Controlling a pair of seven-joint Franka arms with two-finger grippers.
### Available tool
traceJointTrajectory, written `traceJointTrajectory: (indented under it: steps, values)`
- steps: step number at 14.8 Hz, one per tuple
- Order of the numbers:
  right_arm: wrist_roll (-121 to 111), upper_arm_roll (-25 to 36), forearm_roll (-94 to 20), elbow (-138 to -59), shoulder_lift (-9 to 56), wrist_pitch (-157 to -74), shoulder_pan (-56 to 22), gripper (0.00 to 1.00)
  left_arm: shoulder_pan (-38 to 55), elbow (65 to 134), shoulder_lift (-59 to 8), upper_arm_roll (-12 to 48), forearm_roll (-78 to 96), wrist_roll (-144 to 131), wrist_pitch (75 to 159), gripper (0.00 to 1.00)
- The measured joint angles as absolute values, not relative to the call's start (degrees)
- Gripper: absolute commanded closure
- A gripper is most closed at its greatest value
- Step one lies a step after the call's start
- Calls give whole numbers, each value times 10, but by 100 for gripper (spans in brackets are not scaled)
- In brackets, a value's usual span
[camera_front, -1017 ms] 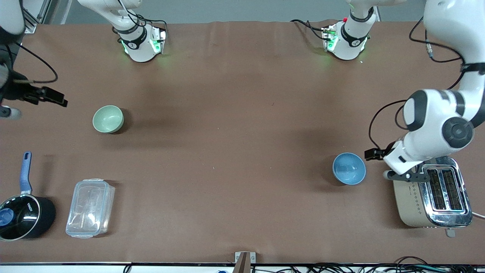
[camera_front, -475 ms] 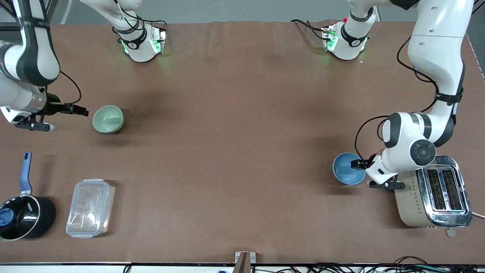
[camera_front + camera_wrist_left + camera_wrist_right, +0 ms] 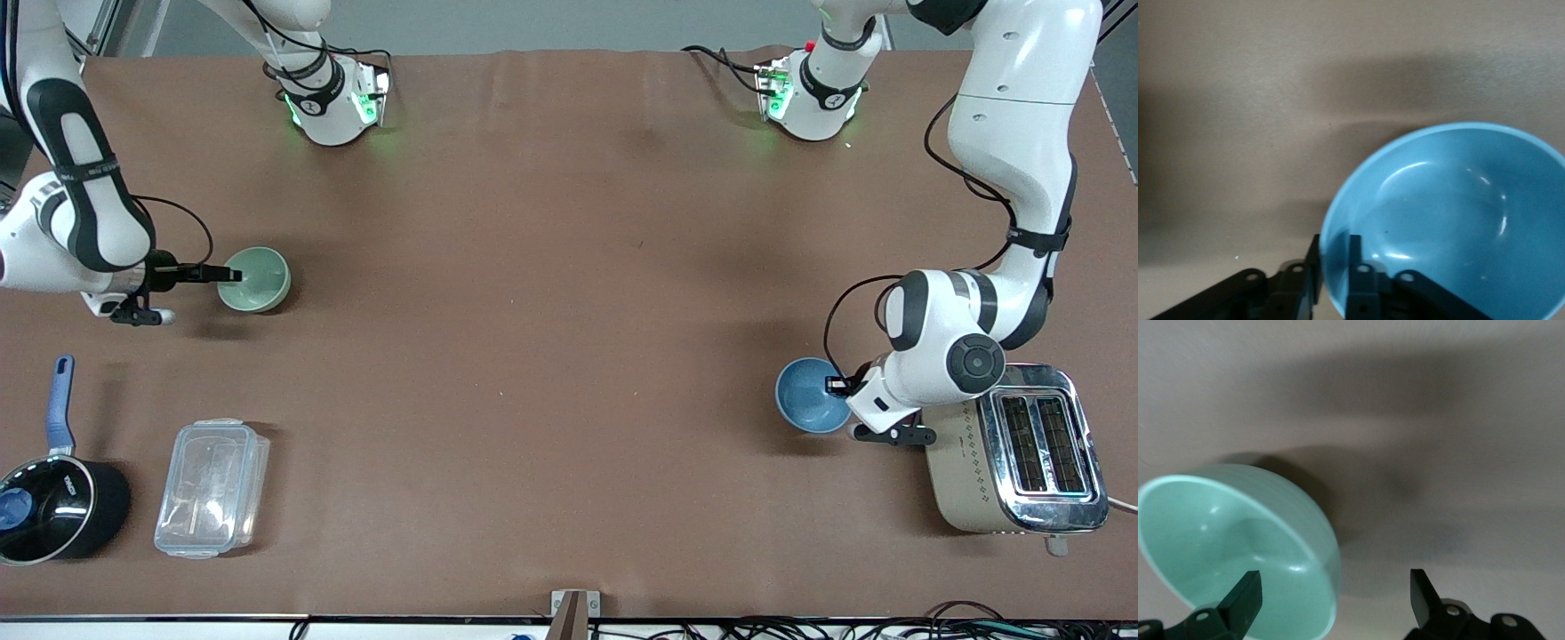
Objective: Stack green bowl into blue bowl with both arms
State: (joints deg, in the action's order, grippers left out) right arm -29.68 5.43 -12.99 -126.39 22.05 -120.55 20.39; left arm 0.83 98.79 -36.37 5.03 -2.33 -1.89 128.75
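Note:
The green bowl (image 3: 258, 279) sits on the brown table toward the right arm's end. My right gripper (image 3: 233, 276) is open and low at its rim. In the right wrist view, one finger is over the inside of the green bowl (image 3: 1225, 533) and the other is outside it, so the right gripper (image 3: 1333, 583) straddles the rim. The blue bowl (image 3: 805, 396) sits toward the left arm's end, beside the toaster. My left gripper (image 3: 834, 385) is at its rim. In the left wrist view, the left gripper (image 3: 1335, 257) is shut on the rim of the blue bowl (image 3: 1451, 213).
A silver and beige toaster (image 3: 1013, 453) stands right beside the blue bowl and the left arm's wrist. A clear plastic container (image 3: 212, 487) and a black saucepan with a blue handle (image 3: 53, 507) lie nearer the front camera than the green bowl.
The right gripper has come across to the green bowl's rim. The left gripper has moved from beside the toaster onto the blue bowl's rim, and the blue bowl has shifted slightly away from the toaster.

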Motion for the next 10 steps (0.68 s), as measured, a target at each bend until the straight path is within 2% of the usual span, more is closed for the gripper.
traceJointTrajectory:
  steps: [1, 2, 3, 5, 10]
  values:
    - [-315, 54, -142, -1263, 231, -1206, 207, 61, 8, 983, -361, 56, -23, -19, 1286, 100]
    - [-334, 54, -153, -1262, 239, -1206, 210, 80, 7, 979, -357, 65, -22, -22, 1284, 100]
    - [-348, 54, -161, -1261, 244, -1206, 213, 91, 7, 978, -354, 81, -22, -30, 1284, 100]
    - [-358, 54, -172, -1254, 245, -1202, 216, 98, 8, 975, -344, 124, -21, -59, 1269, 100]
    - [-360, 53, -196, -1240, 244, -1169, 217, 100, 39, 970, -327, 246, -20, -237, 1250, 100]
